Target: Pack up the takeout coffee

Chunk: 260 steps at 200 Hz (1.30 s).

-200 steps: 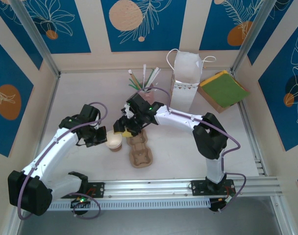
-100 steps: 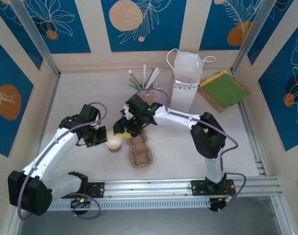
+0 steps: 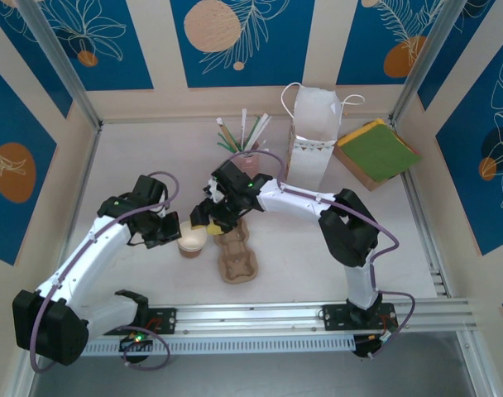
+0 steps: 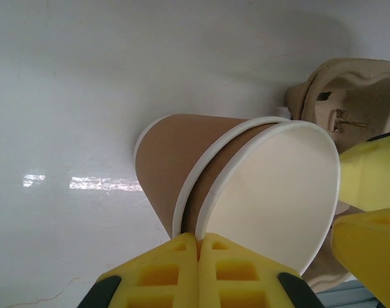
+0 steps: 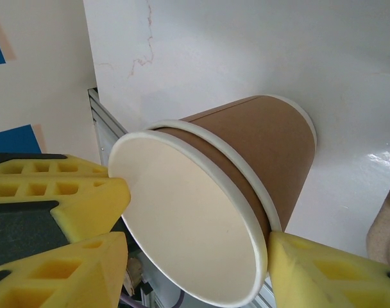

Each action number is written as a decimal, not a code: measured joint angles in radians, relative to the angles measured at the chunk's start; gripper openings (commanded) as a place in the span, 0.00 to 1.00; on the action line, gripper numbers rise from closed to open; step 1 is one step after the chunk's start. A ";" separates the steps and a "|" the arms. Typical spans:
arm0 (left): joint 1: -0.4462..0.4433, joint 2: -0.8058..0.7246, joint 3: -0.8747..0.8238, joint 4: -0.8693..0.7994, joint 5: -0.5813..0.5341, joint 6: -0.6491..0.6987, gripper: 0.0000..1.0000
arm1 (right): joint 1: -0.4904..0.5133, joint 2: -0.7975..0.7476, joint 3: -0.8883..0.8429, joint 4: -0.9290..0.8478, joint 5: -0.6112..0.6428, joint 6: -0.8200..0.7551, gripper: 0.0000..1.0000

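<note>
Brown kraft cups (image 4: 246,179), nested and lidless; left tool (image 4: 198,247) pinches their rim, right tool (image 3: 204,217) spread alongside.

— Where could a claw pass?
— Over bare bench (image 3: 136,157) at rear left and front right.
— What blocked the middle?
— 2 nested cups (image 3: 192,241), hemmed by the left claw (image 3: 174,231) and right claw (image 3: 204,220), beside the tray (image 3: 239,260); bag (image 3: 312,136) and straws (image 3: 243,132) stood behind.

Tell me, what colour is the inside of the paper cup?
Cream-white, with brown kraft outside. The right wrist view shows the paper cup best.
</note>
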 measured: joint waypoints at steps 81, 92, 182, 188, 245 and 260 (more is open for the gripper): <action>0.016 -0.015 0.004 -0.009 0.016 0.000 0.00 | 0.000 0.001 0.005 -0.001 0.000 0.000 0.61; 0.021 -0.020 0.007 -0.009 0.019 0.000 0.00 | 0.000 0.001 0.007 -0.001 0.000 0.000 0.61; 0.036 -0.026 0.001 -0.003 0.045 -0.005 0.00 | 0.001 0.001 0.021 -0.027 0.001 -0.004 0.58; 0.037 -0.029 0.000 -0.003 0.049 -0.008 0.00 | 0.001 0.001 0.021 -0.027 0.001 -0.004 0.58; 0.043 -0.046 0.001 -0.005 0.061 -0.008 0.00 | 0.003 0.001 0.026 -0.037 0.002 -0.005 0.59; 0.043 -0.046 0.001 -0.008 0.060 -0.008 0.00 | 0.004 0.001 0.028 -0.042 0.005 -0.008 0.60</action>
